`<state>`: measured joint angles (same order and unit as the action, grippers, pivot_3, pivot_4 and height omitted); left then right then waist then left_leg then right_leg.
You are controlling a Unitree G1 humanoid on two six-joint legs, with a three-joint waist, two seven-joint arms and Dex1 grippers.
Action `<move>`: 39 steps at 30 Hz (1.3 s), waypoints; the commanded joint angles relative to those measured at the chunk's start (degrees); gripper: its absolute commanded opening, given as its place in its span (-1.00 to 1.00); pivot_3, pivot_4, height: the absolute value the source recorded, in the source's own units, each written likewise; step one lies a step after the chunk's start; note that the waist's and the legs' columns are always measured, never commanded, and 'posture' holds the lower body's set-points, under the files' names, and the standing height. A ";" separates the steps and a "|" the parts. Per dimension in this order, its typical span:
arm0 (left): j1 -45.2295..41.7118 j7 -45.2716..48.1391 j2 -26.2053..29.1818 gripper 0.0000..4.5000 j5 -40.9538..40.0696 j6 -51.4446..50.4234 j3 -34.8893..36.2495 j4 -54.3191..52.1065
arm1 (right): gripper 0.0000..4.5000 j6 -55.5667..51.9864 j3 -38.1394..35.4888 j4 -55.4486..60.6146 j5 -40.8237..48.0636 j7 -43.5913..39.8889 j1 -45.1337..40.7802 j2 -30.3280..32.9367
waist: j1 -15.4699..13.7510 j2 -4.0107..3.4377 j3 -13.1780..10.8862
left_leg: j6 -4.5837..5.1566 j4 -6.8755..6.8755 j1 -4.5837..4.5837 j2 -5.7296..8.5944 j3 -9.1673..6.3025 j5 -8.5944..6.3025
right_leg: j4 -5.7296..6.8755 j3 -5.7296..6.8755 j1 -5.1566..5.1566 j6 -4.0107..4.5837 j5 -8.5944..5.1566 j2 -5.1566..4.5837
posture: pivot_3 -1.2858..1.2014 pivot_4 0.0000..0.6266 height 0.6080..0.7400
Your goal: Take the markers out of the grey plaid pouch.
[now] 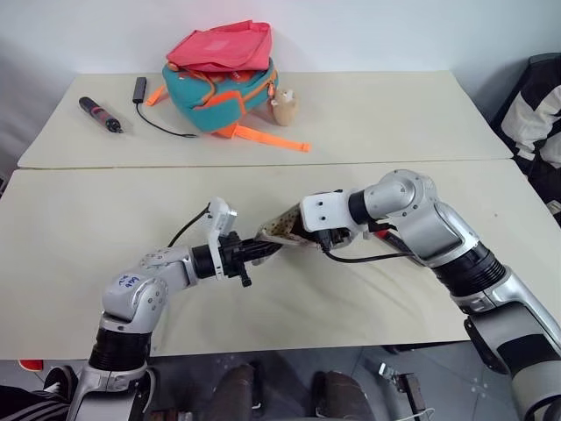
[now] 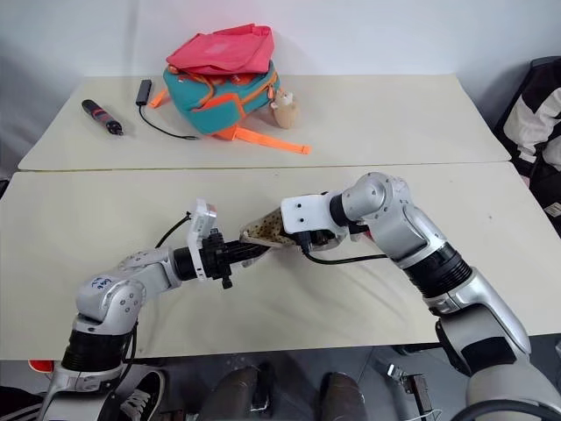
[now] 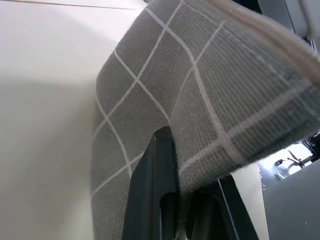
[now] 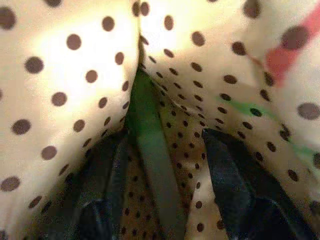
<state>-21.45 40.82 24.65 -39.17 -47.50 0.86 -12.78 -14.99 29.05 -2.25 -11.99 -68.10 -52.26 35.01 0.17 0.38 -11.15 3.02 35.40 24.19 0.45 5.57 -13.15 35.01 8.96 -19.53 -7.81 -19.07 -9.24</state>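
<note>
From the head views, we are seeing the grey plaid pouch (image 1: 279,230) being held up above the near table (image 1: 79,219), between the two arms. The left end effector (image 1: 263,249) is clamping the pouch's lower end with its fingers pressed together, while the right end effector (image 2: 279,235) is reaching into the pouch's open, dotted mouth from the other side. On the far table a teal-orange backpack (image 1: 221,88) is lying under a pink pouch (image 1: 223,46), with a small plush toy (image 1: 284,107) just beside it and a dark pen-like tool (image 1: 101,114) and a black cable (image 1: 158,118) well apart toward the left. In the left wrist view, we are looking at the black fingers (image 3: 155,185) pinching a fold of the grey fabric with white grid lines. In the right wrist view, the two fingers (image 4: 235,185) are standing apart inside the cream dotted lining (image 4: 65,75), with a light green marker (image 4: 152,155) lying between them; we cannot tell whether they are touching it. A red marker (image 4: 292,50) is showing faintly through the lining.
</note>
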 commanded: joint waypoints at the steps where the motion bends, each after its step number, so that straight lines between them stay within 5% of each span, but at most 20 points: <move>1: 0.02 1.11 -0.49 -1.00 -2.01 0.47 0.49 -2.60 | 0.00 3.08 -0.34 -1.70 -2.04 2.57 -0.51 -1.23 | 0.02 0.00 0.00 | 0.00 0.00 0.00 0.00 0.00 0.00 | 0.01 0.00 0.00 0.00 0.00 0.00 | 0.03 -0.52 1.00; 11: -0.66 2.09 -1.22 -1.00 -9.25 -7.23 1.80 -4.12 | 0.00 6.98 0.48 -3.95 -5.71 3.10 0.06 -1.96 | 0.05 0.00 0.00 | -0.01 0.00 0.00 0.00 0.00 0.01 | 0.01 -0.01 0.00 0.00 0.00 0.01 | 0.03 -0.52 1.00; 23: -2.28 -0.44 -4.81 -1.00 -23.15 -17.97 5.15 -1.55 | 0.00 -4.13 -4.74 11.80 3.02 -13.78 -2.97 7.21 | -0.12 0.00 0.00 | 0.00 0.10 0.00 0.00 -0.08 0.00 | 0.00 0.00 0.08 0.00 0.00 0.00 | 0.03 -0.52 1.00; 29: 0.29 0.80 -1.83 -1.00 -16.28 -13.88 1.98 -0.56 | 0.00 -4.91 -0.49 11.33 -0.20 -15.12 -0.73 9.09 | 0.00 0.00 0.00 | -0.01 0.09 -0.01 0.00 -0.04 0.00 | 0.00 -0.01 0.05 0.00 0.00 0.01 | 0.03 -0.52 1.00; 39: 1.83 1.02 1.26 -1.00 -2.80 1.98 1.27 1.80 | 0.00 -2.24 4.84 4.34 -4.55 -12.06 0.13 3.07 | -0.03 0.02 0.02 | -0.07 0.08 -0.01 -0.01 -0.03 -0.03 | -0.02 -0.01 0.03 0.01 0.00 0.01 | 0.03 -0.52 1.00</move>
<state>-19.70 41.98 25.87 -42.70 -47.94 0.48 -10.47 -18.32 32.89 2.58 -15.44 -80.22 -52.67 38.07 0.14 0.40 -11.13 2.95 35.48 24.18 0.44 5.53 -13.18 35.00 8.94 -19.50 -7.80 -19.07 -9.23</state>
